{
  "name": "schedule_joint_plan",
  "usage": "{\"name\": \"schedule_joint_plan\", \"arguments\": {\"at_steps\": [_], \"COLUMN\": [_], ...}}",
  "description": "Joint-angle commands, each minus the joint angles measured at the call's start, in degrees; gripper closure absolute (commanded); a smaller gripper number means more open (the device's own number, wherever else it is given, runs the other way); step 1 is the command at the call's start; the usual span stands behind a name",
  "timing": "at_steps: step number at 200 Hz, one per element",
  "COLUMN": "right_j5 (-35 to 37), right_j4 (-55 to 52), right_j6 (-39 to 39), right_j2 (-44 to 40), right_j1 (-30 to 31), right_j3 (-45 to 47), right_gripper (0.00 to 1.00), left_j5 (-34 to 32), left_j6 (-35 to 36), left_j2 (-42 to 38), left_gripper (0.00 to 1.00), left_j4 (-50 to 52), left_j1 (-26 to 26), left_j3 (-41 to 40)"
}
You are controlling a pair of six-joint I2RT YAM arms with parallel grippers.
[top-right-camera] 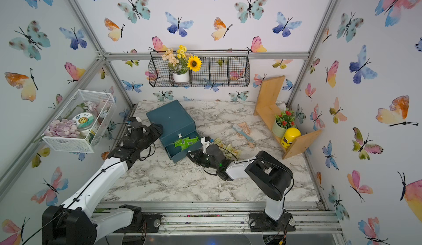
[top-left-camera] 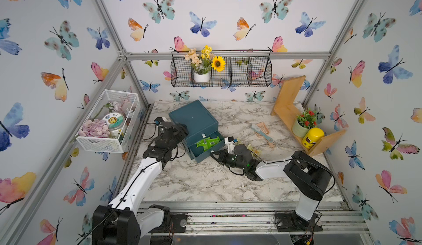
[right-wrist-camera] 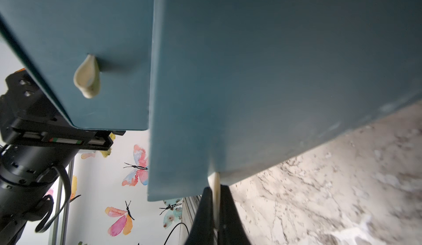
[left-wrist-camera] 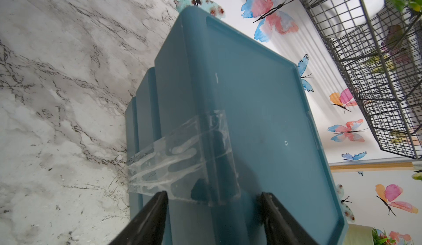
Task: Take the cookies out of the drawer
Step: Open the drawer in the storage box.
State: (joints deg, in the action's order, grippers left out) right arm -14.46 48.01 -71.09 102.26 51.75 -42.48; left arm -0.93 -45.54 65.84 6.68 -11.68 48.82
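Right hand (right-wrist-camera: pixel 215 190) pinches drawer tab (right-wrist-camera: pixel 216 181), green cookies (top-left-camera: pixel 206 142) inside.

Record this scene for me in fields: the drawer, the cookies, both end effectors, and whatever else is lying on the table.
cabinet: teal cabinet, standing on the marble table
drawer: lower drawer, pulled open
cookies inside: green packets lying in the open drawer
cookies outside: pale yellow packets on the table beside the drawer, behind the right arm
left end effector: jaws apart, astride the cabinet's upper edge
right end effector: shut on the drawer's cream pull tab
other: pink-and-teal brush on the table
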Motion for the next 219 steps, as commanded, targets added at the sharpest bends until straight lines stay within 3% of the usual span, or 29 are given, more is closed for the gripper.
{"name": "schedule_joint_plan", "arguments": {"at_steps": [1,93,219], "right_j5": [-0.07,1.04,2.24], "right_j4": [-1.71,-6.87,-9.87], "right_j6": [-0.71,-1.42,-4.14], "right_j2": [-2.61,-11.21,-15.43], "right_j1": [-0.15,0.8,4.41], "right_j3": [2.66,9.08,11.54], "right_gripper": [0.98,0.98,0.98], "left_j5": [1.27,1.19,1.43], "left_j6": [0.14,-0.08,-0.26], "left_j2": [0.14,0.33,0.16], "left_gripper": [0.32,0.32,0.32], "left_j4": [2.8,2.31,1.72], "left_j1": [0.14,0.17,0.17], "left_j3": [-1.1,-1.09,-1.47]}}
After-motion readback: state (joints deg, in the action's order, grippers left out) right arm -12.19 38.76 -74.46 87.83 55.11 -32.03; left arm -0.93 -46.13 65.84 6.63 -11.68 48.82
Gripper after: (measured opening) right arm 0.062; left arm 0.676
